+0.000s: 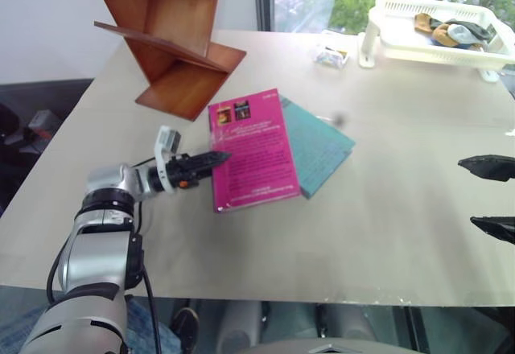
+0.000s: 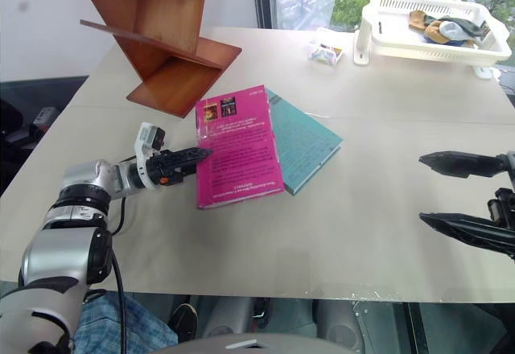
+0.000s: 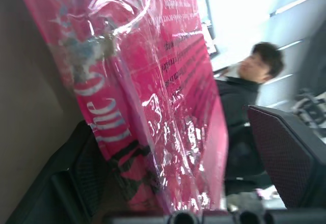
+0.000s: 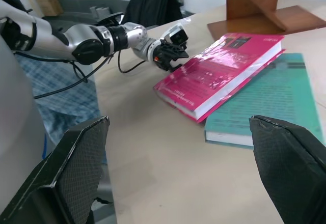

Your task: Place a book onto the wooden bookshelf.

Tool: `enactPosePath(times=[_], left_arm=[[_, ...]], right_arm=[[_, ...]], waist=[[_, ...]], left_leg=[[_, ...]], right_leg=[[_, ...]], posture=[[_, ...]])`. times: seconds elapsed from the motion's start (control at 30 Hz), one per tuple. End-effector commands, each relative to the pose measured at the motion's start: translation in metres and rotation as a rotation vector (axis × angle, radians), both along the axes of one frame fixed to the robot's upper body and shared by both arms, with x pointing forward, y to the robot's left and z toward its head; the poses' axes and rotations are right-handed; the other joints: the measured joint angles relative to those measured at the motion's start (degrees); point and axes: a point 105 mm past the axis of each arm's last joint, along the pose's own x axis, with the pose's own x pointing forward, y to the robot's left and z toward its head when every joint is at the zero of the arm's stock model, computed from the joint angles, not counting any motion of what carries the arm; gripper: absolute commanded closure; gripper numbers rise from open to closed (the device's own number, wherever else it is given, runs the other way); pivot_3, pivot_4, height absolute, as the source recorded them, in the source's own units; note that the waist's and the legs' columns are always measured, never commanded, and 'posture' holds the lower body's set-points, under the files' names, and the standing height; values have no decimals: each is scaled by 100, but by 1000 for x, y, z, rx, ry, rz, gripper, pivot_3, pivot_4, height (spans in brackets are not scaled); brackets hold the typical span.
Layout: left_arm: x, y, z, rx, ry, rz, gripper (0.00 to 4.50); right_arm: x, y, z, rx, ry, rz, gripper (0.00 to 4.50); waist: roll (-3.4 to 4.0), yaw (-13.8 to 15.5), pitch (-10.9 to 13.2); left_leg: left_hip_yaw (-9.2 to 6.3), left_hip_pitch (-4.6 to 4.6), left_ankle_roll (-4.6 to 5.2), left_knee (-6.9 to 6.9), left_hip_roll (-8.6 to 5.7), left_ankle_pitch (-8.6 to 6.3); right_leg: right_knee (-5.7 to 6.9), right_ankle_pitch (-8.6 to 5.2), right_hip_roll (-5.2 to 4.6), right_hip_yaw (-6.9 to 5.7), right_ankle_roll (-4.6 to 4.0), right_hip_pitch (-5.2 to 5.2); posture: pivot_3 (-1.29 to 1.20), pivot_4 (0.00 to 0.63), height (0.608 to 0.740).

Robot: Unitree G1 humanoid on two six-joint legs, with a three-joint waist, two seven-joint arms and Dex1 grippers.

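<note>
book (image 1: 251,150) – left claw (image 1: 216,159) at its edge

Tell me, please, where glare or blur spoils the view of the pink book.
Left wrist view: the book is very close, blurred, with white glare streaks on its glossy wrapping. Right wrist view: mild sheen on its cover. Left eye view: cover evenly lit, small text too fine to read.

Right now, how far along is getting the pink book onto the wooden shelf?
Nothing is shelved yet. The book lies on the table, partly overlapping the teal book. The left gripper, open, is at its near-left edge. The right gripper waits open, apart. Gripping, lifting and placing on the wooden bookshelf remain.
</note>
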Motion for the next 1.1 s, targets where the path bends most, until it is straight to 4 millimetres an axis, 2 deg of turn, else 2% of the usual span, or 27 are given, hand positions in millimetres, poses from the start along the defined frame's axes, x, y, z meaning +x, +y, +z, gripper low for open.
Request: enactPosePath(times=[0.03,0.07,0.1,0.2,0.33,0.43,0.47,0.6,0.67,0.77,0.87,0.97,1.1], left_arm=[[-2,-4,-6,-48,58,2,59],[-2,-5,-5,-63,61,-1,59],[-3,-7,-4,-77,62,-6,552],[-4,-6,-3,-97,62,-2,1484],[-5,-5,-1,-122,63,3,3565],[-4,-6,10,-174,39,8,4131],[-3,-7,15,-193,27,8,4139],[-7,-24,60,-207,-163,-65,4160],[-13,-32,93,-194,-313,-91,4160],[-21,-41,122,-118,-483,-93,4160],[-22,-49,153,81,-774,-34,4160],[-18,-53,182,337,-1132,37,4160],[-8,-51,204,694,-1504,74,4160]], right_arm=[[-5,0,7,0,-36,18,0],[-4,0,6,-3,-36,16,0],[-4,-1,5,-5,-36,15,0],[-3,-2,5,-7,-35,15,0],[-1,-3,7,-13,-42,16,0],[-1,-5,8,-13,-44,13,0],[-1,-6,8,-11,-45,12,0],[-1,-14,8,34,-15,1,0],[-1,-23,16,77,-27,-18,0],[-2,-29,29,143,-57,-21,0],[-2,-33,42,215,-94,-14,0],[1,-34,40,236,-97,-15,0],[2,-37,48,287,-129,-2,0]], waist=[[0,1,0],[0,2,0],[0,4,0],[0,0,0],[2,-2,-1],[10,1,-5],[9,0,-5],[1,10,0],[-2,39,2],[1,37,1],[2,27,1],[3,19,1],[3,29,2]], left_leg=[[-2,-1,0,2,0,0],[-2,-3,0,2,0,0],[-3,-4,0,5,0,0],[-15,-22,1,15,-1,0],[-46,-56,0,30,-1,0],[-57,-56,0,35,-2,1],[-58,-57,0,35,-2,1],[-63,-70,0,44,-2,1],[-75,-80,0,50,-3,1],[-76,-78,-2,51,-5,2],[-75,-73,-5,51,-5,4],[-73,-64,-12,50,-6,8],[-65,-64,-9,50,-10,6]], right_leg=[[-1,0,-1,-2,0,0],[-1,0,-2,-2,0,0],[-1,0,-2,-4,0,0],[-1,0,-2,-15,0,-8],[1,0,2,-43,0,-23],[4,0,2,-54,0,-18],[4,0,2,-54,0,-18],[2,0,-12,-60,0,-20],[0,1,-22,-71,0,-19],[0,1,-22,-73,-1,-16],[1,1,-19,-71,0,-14],[1,1,-2,-69,0,-6],[-3,1,10,-61,0,-7]], posture=[[0,150,740],[0,150,740],[0,150,740],[0,150,740],[0,150,740],[0,150,740],[0,150,740],[0,150,740],[0,150,740],[0,150,740],[0,150,740],[0,150,740],[0,150,740]])
